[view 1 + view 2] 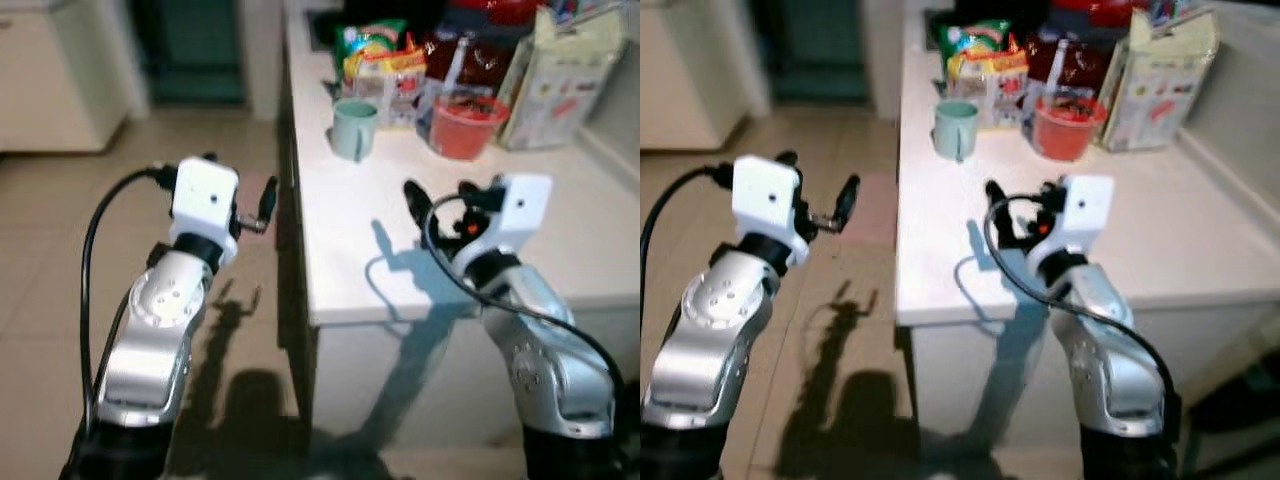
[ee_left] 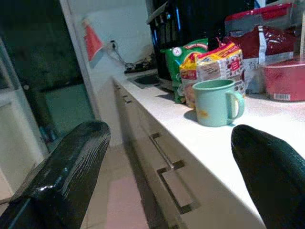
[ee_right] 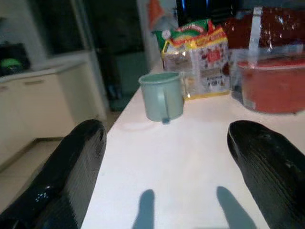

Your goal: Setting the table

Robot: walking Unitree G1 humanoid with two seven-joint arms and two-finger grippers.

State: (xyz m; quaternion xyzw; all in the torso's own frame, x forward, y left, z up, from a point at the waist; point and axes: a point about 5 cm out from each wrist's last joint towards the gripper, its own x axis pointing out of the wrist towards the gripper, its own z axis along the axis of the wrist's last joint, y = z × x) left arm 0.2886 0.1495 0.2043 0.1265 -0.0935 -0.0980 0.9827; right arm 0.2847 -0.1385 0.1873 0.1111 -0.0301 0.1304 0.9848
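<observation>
A pale green mug stands upright on the white counter, toward its far left part. Just right of the mug sits a red tub. My right gripper hovers open over the counter's near half, well short of the mug and the red tub, with nothing between its fingers. My left gripper is open and empty over the floor, left of the counter's edge. In its wrist view the mug stands ahead on the counter top.
Snack packets, a dark red bag and a pale carton crowd the counter's back. Drawer handles line the counter's left side. Tiled floor lies to the left, with a white cabinet and a dark doorway beyond.
</observation>
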